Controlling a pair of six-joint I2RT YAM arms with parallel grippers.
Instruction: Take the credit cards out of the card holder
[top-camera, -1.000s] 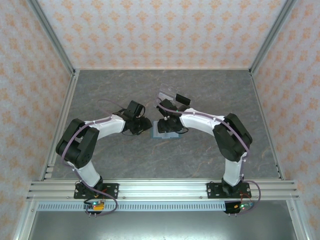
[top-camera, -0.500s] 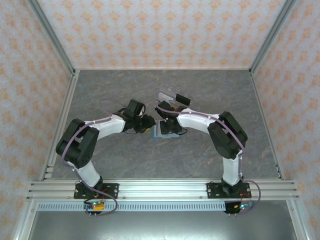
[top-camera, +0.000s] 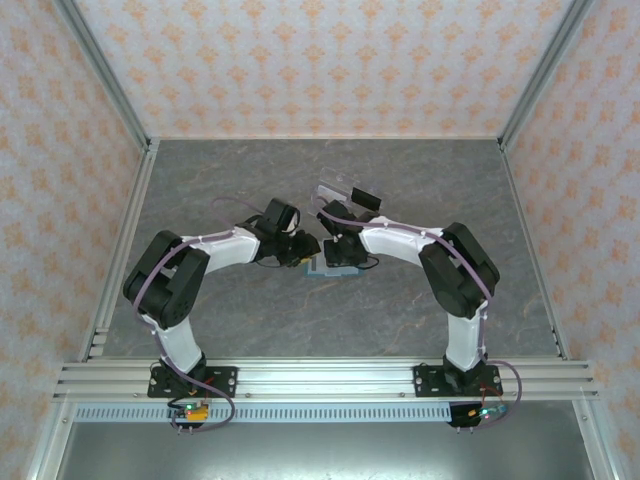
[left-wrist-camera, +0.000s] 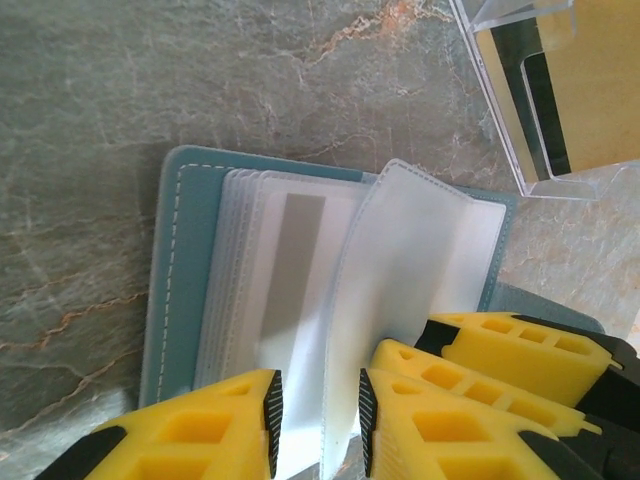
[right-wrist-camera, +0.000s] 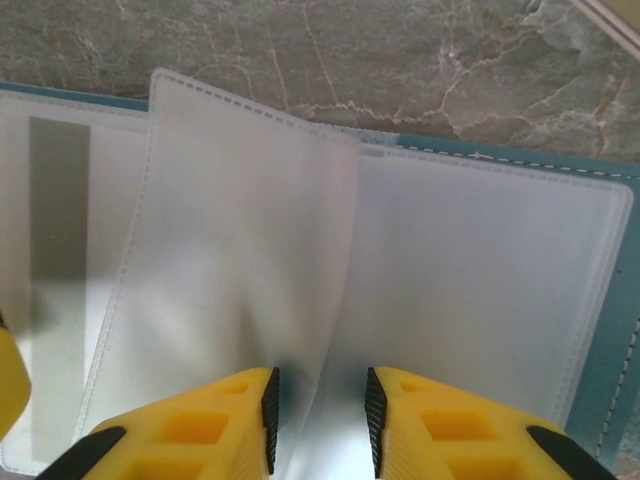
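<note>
The card holder lies open on the table, teal cover down and translucent sleeves up. A credit card with a grey stripe shows through one flat sleeve, also in the right wrist view. One sleeve stands raised like a page. My left gripper hovers over the holder's left part. Its jaws stand apart around that sleeve's edge, and the pads are clear of it. My right gripper straddles the same raised sleeve, with a gap on each side. Its yellow fingers sit beside my left ones.
A clear plastic stand sits just beyond the holder, with a dark-striped card in it. Both grippers meet mid-table over the holder. Patterned walls and metal frame posts enclose the grey marble table.
Both arms have closed in over the card holder, the left one shifting right. Both pairs of jaws have narrowed around the raised sleeve.
</note>
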